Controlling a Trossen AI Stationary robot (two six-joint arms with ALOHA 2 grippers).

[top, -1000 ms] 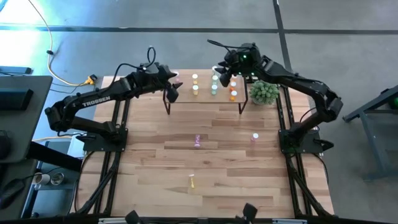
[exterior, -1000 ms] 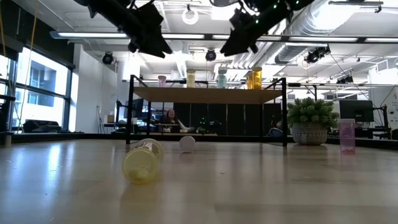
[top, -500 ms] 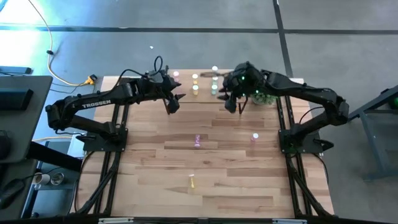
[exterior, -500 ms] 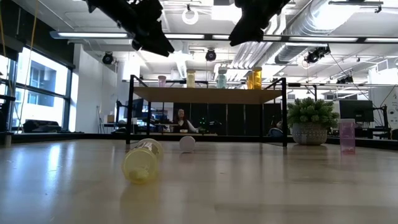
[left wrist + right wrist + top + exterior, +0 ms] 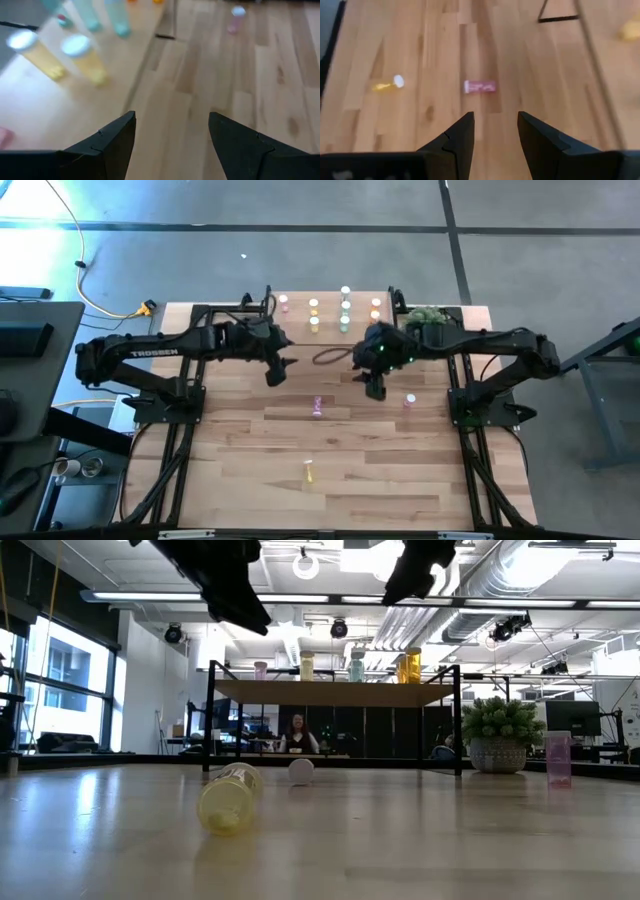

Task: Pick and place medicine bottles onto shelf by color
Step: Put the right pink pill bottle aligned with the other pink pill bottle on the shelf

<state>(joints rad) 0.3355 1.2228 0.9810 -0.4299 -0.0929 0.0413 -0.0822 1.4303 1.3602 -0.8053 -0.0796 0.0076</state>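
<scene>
Near the small light-wood shelf (image 5: 330, 330), bottles wait on the desk. Both jaws are open and empty. Next, the lying pink bottle (image 5: 480, 86) must be gripped.

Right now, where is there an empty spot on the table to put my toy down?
The near stretch of the table, past the fallen yellow bottle, is bare. So is the side left of the fallen pink bottle. The shelf end is crowded: bottles stand on it and both grippers hover beside it.
</scene>
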